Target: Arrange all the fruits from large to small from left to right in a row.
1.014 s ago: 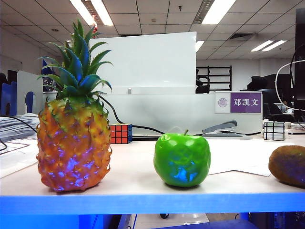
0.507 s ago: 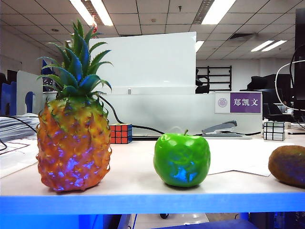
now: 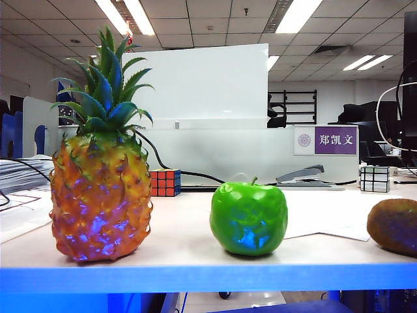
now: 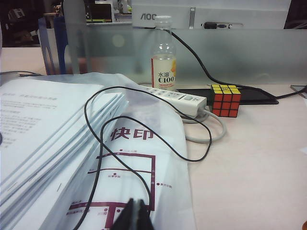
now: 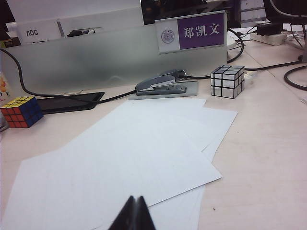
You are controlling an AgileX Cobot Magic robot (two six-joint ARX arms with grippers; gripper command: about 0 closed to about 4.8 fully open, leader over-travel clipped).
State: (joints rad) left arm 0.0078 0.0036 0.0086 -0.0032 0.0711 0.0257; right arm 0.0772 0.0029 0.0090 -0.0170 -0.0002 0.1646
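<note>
An office with ceiling light panels and a frosted glass partition was seen behind a pale table (image 3: 195, 251). Along the table's front edge three fruits were lined up in a row, none touching another. The pineapple (image 3: 101, 195) was stood upright towards the front left corner, its green crown raised. The apple (image 3: 249, 218) was set near the middle of the front edge, stem up. The kiwi (image 3: 394, 226) was laid towards the front right corner and was partly cut off by the frame's edge. Farther back, a coloured cube (image 3: 165, 182) was seen beside the pineapple near the partition, a stapler (image 3: 305, 176) was placed at the back behind the apple, and a silver cube (image 3: 375, 178) was set near the back right. Loose white sheets (image 5: 129, 163) were spread over the right part of the table.

No arm was shown in the exterior view. The left tool (image 4: 134, 214) was seen from its wrist camera with fingertips pressed together, nothing held, poised over a stack of papers (image 4: 53, 139) in a plastic bag. A black cable (image 4: 144, 134), a power strip (image 4: 180, 99) and a bottle (image 4: 163, 60) were seen beyond it. The right tool (image 5: 134, 213) was likewise closed and empty, above the white sheets.
</note>
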